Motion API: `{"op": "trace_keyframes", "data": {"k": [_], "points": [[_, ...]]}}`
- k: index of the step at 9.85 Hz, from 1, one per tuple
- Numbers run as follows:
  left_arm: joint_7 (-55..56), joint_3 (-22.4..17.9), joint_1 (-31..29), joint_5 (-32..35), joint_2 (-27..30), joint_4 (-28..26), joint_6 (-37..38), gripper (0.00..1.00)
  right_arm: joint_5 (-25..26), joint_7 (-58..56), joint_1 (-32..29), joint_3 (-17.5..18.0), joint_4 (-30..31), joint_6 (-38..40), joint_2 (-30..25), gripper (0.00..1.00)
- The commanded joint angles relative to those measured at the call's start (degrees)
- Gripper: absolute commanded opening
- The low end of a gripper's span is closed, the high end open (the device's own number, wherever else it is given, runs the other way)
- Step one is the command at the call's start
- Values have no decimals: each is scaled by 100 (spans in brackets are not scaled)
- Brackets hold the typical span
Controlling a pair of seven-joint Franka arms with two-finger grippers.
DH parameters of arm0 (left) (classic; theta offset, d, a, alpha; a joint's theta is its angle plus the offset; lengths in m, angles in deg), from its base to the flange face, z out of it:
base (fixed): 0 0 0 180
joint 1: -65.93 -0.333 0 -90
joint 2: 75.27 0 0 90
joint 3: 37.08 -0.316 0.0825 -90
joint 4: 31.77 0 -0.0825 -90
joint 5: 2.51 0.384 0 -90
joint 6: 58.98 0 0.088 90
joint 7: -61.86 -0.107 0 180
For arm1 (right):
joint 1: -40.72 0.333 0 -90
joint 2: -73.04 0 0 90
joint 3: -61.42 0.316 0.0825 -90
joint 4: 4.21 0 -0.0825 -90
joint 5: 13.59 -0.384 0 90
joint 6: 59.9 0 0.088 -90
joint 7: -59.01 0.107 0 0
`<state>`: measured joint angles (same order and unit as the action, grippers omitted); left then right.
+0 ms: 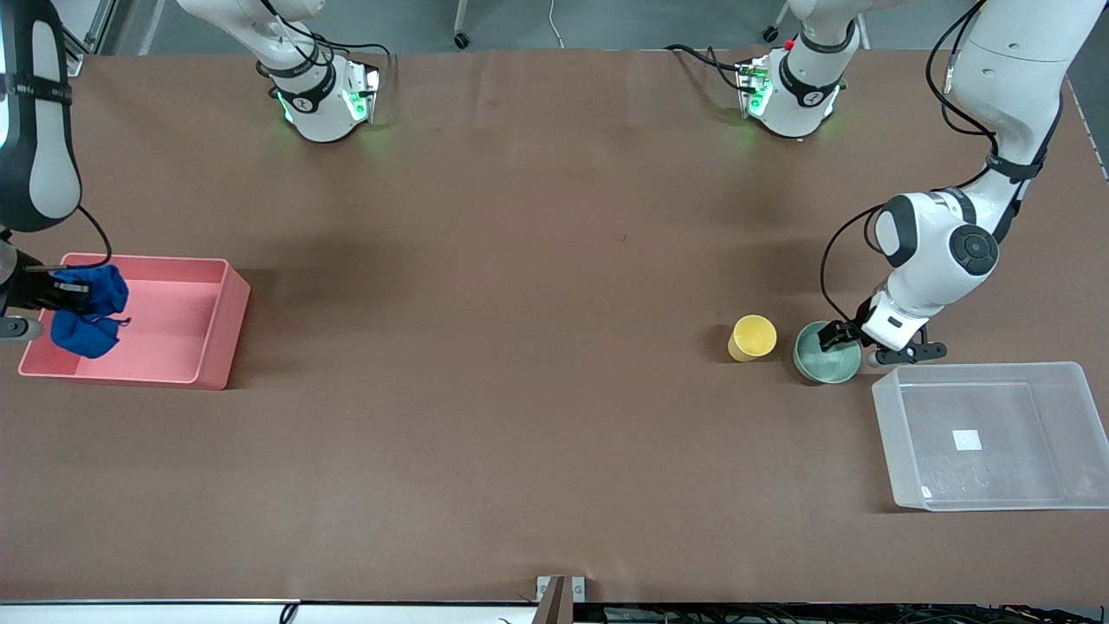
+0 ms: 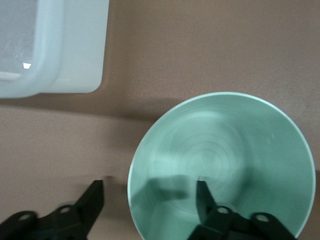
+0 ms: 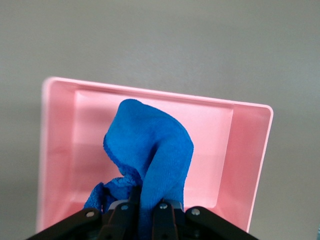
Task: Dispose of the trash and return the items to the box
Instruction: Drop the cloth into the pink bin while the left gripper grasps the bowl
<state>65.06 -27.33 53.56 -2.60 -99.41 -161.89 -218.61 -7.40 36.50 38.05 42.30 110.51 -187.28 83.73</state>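
Note:
The trash, a deep blue cloth wad (image 1: 87, 316) (image 3: 150, 145), hangs over the pink bin (image 1: 217, 329) (image 3: 250, 150), and my right gripper (image 1: 62, 290) (image 3: 147, 210) is shut on it. My left gripper (image 1: 851, 341) (image 2: 149, 197) is low over the mint-green bowl (image 1: 823, 360) (image 2: 225, 165). It stands open astride the bowl's rim on the side toward the box, one finger (image 2: 202, 197) inside and the other (image 2: 95, 197) outside. The yellow cup (image 1: 752, 336) stands upright beside the bowl, toward the right arm's end. The clear box (image 1: 1061, 433) (image 2: 50, 45) sits nearer the front camera than the bowl.
The pink bin lies at the right arm's end of the brown table, the clear box at the left arm's end. Both arm bases stand along the table edge farthest from the front camera. A wide stretch of bare table lies between bin and cup.

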Motion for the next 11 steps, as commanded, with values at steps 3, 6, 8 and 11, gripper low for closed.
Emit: {"op": "trace_keyframes", "data": {"k": [3,6,8,11], "points": [[-136,19,-28,-70,198,-180,-59,0,-4,-34,-137,-4,718,-1560,898,26],[-171,194,-20,-62,1251,177,1456,0,5,18,-67,-4,666,-1677,988,100],[-223,256,-28,-61,1316,1202,2529,0,-30,123,187,48,142,-715,568,100],[-730,221,-81,-70,572,2793,3236,0,-30,1430,110,766,-922,1361,-249,100]]}}
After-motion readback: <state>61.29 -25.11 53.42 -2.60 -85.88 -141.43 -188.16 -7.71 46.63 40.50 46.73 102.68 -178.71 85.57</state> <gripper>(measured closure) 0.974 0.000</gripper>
